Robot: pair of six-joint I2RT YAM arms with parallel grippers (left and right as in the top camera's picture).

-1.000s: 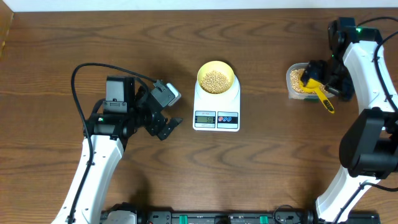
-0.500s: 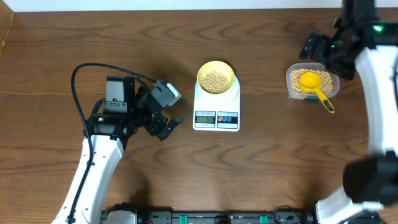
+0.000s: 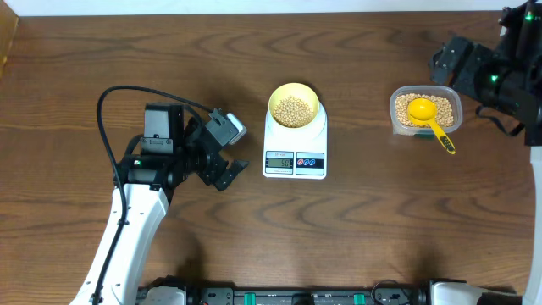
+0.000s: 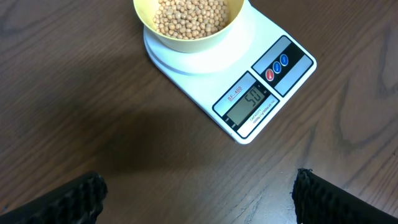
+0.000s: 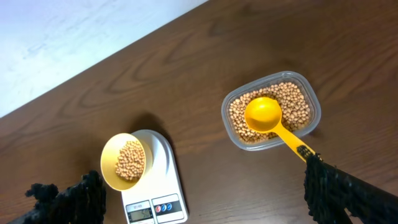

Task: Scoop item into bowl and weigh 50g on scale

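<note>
Right arm (image 3: 495, 76) has drawn back from the tub (image 3: 395, 108); left and right jaws gape, empty. Round tan beans (image 4: 189, 15) sit in the yellow bowl (image 4: 186, 43) on the white scale (image 4: 249, 37) ahead of left jaws.

Just ahead of our left claw (image 4: 199, 208) we see the white scale (image 4: 252, 40) lying flat, its display lit. The pale yellow bowl (image 4: 186, 42) sits upright on its platform, partly filled with tan beans (image 4: 189, 12).
</note>
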